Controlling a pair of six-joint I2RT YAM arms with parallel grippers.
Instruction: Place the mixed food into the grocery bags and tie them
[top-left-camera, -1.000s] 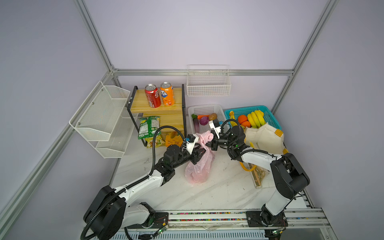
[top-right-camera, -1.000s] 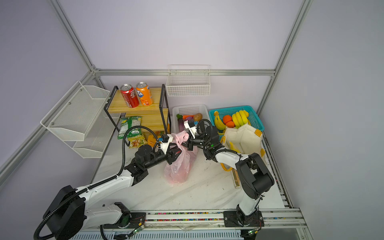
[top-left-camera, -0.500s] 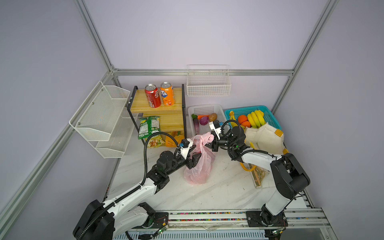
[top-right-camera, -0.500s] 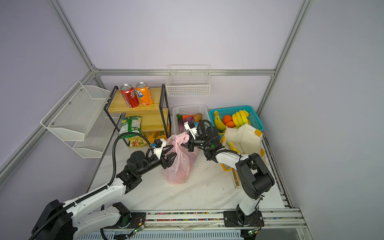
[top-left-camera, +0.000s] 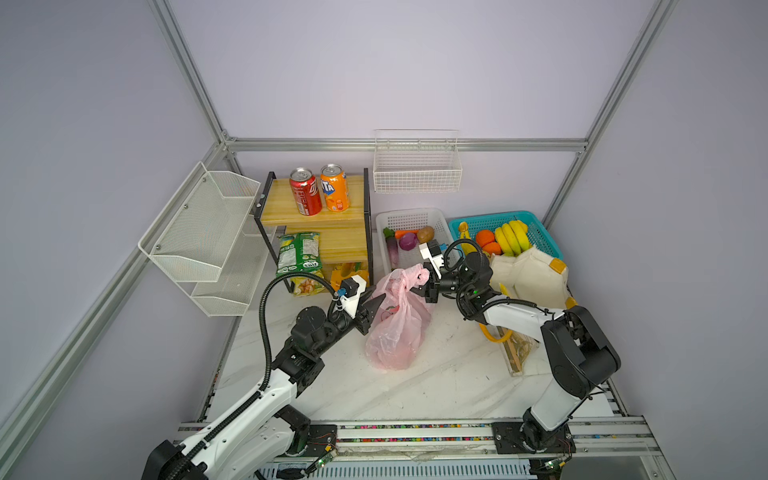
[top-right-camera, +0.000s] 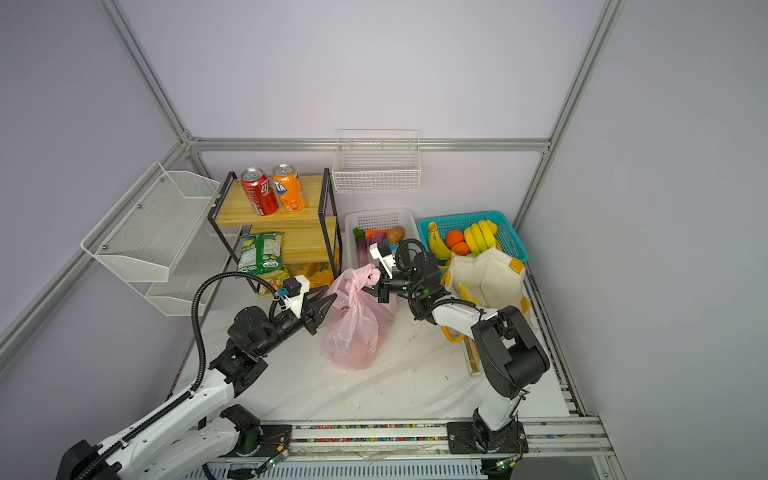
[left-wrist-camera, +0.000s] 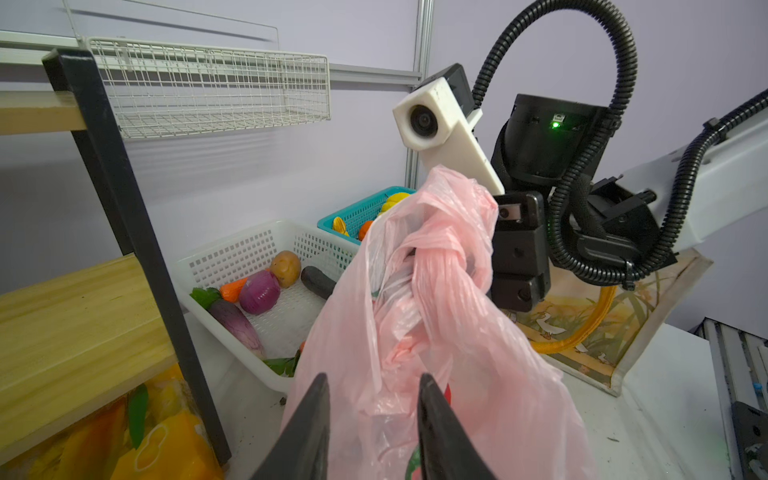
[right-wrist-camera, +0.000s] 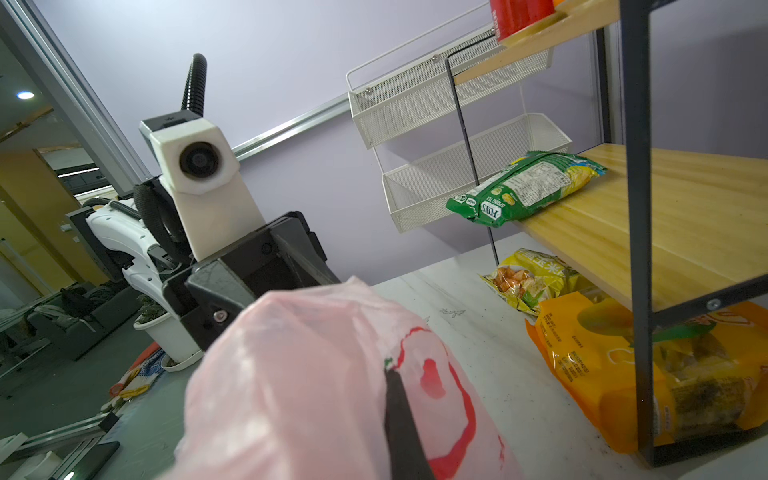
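Observation:
The pink grocery bag (top-left-camera: 395, 328) (top-right-camera: 357, 328) stands mid-table, its handles twisted into a knot (left-wrist-camera: 436, 257). My right gripper (top-left-camera: 428, 286) (top-right-camera: 380, 286) is shut on the bag's top handle; in the right wrist view the film (right-wrist-camera: 311, 395) covers all but one finger (right-wrist-camera: 401, 419). My left gripper (top-left-camera: 374, 305) (left-wrist-camera: 374, 378) is open, its tips against the bag's left side, below the knot. The cream tote (top-left-camera: 528, 274) stands to the right. The red can (top-left-camera: 305, 197), yellow chip packet (top-left-camera: 307, 286), purple onion (left-wrist-camera: 259, 291) and eggplant (left-wrist-camera: 235, 320) lie outside the bags.
A wooden shelf rack (top-left-camera: 332, 220) at back left holds an orange can (top-left-camera: 334, 193) and a green packet (top-left-camera: 297, 251). A white basket (top-left-camera: 440, 216) and a teal basket (top-left-camera: 540, 232) with bananas sit at the back. Wire racks (top-left-camera: 199, 232) hang on the left wall.
My left gripper has let go of the bag's top and drawn back to the left and slightly up along its side. The right gripper has stayed shut on the handle.

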